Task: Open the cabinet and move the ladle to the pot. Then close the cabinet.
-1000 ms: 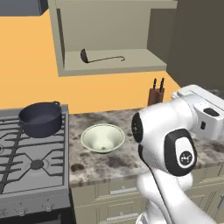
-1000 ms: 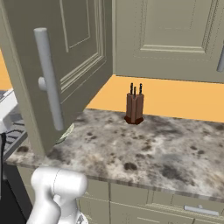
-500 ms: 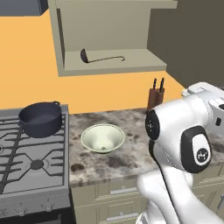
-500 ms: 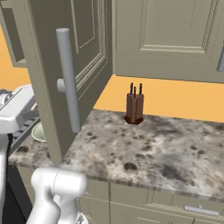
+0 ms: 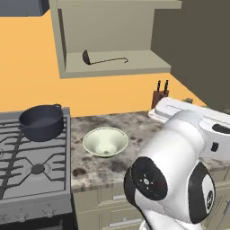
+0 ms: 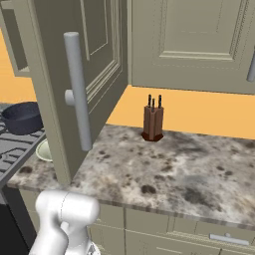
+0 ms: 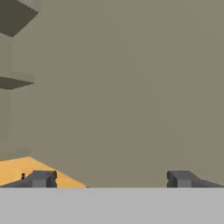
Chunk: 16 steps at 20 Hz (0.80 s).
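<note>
The cabinet (image 5: pixel 112 40) stands open, its door (image 6: pixel 82 84) swung wide out over the bench (image 6: pixel 169 164); the long grey bar handle (image 6: pixel 78 89) shows on the door's outer face in the right base view. Inside, the ladle (image 5: pixel 101 59) lies on the cabinet's bottom shelf, cup toward 9 o'clock and thin handle running toward 3 o'clock, well apart from the pot. The pot (image 5: pixel 41 122) sits on the stove (image 5: pixel 31 166) at its far right burner, at about 9 o'clock from the cream bowl (image 5: pixel 105 141), which rests on the bench just beside the stove's edge. A knife block (image 5: pixel 159 95) stands at the back of the bench against the orange wall, at about 2 o'clock from the bowl.

In the hand view the gripper (image 7: pixel 109 179) faces the plain inner face of the cabinet door up close, with a strip of orange wall at 8 o'clock. The fingers (image 7: pixel 41 178) are spread as wide as they go, one at each lower corner, with nothing between them.
</note>
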### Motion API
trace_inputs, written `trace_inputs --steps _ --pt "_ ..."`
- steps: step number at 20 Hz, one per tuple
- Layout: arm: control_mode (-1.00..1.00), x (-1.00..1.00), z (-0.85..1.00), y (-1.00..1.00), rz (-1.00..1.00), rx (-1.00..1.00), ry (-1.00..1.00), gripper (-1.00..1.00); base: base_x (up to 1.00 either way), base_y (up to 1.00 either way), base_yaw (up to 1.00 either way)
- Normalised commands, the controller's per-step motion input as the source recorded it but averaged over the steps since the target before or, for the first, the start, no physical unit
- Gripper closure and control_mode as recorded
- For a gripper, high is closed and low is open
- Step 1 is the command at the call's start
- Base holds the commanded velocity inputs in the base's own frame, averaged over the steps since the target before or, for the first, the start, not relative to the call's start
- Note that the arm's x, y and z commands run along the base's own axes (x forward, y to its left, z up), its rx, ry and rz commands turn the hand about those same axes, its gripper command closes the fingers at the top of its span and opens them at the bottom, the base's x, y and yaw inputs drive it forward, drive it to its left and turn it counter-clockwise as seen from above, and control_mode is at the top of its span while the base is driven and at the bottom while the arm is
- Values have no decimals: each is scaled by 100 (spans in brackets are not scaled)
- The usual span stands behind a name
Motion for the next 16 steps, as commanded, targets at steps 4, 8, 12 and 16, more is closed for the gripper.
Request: trace_inputs --steps 4,8,12,16 --pt "-100 80 0 33 50 17 27 -100 0 0 0" --pt "-100 99 0 9 46 20 29 -100 0 0 0" --pt "-100 91 0 6 40 17 17 -100 0 0 0" --pt "-100 69 0 23 26 9 4 -100 0 0 0"
